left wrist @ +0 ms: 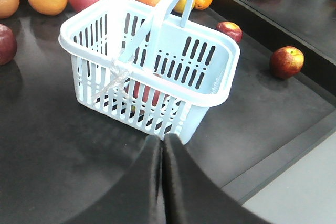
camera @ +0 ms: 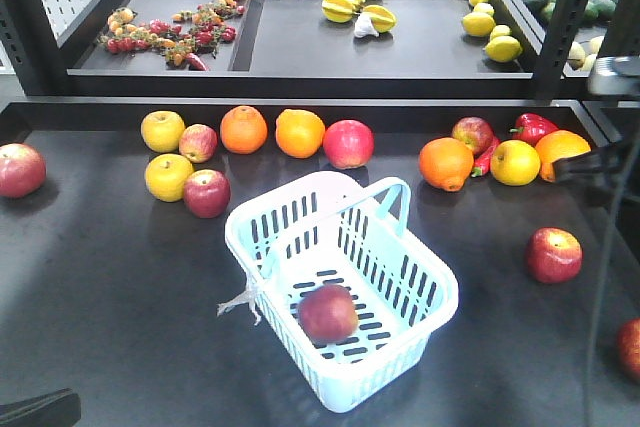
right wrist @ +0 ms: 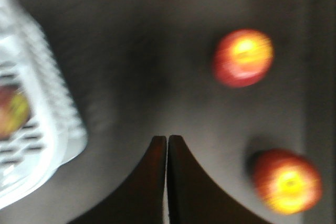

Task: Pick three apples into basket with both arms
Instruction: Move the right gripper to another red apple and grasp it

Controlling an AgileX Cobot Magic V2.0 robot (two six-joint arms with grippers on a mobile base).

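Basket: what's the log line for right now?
basket: one apple inside | left fingers: shut, empty | right fingers: shut, empty

pale blue slotted basket; dark red apple; blurred apples seem red-yellow.

One apple lies in the basket, mid-worktop; a second apple lies right of it, a third apple far left, a row of fruit behind the basket
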